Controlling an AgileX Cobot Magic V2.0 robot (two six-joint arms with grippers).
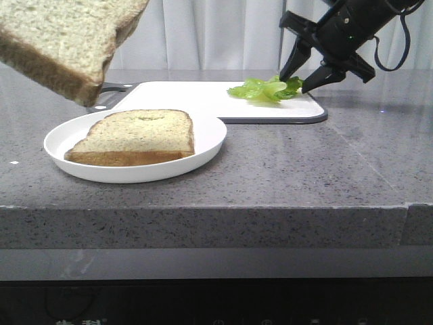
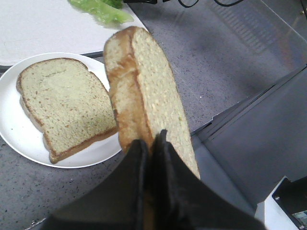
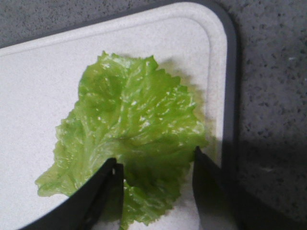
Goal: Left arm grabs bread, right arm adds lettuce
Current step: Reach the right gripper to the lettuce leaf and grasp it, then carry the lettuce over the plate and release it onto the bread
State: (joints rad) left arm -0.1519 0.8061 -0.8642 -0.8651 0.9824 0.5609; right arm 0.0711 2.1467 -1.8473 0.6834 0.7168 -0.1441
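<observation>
2 bread slices, 1 lettuce leaf (image 1: pixel 265 89), 1 plate (image 1: pixel 61 135), 1 cutting board (image 1: pixel 196 95). L gripper (image 2: pixel 149 143) clenched on the bread (image 2: pixel 148 96), held in air edge-on above plate; fingers only show in L wrist view. Plate holds 2nd slice (image 1: pixel 135 137) lying flat. R gripper (image 1: pixel 302 82) half open and closing, straddling lettuce on board's right end; R wrist view shows fingertips (image 3: pixel 114 168) at leaf edge.

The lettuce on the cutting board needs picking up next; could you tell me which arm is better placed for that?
The right arm. Its open claw straddles the lettuce on the cutting board, while the left claw is shut on the bread, held up beside the plate.
</observation>
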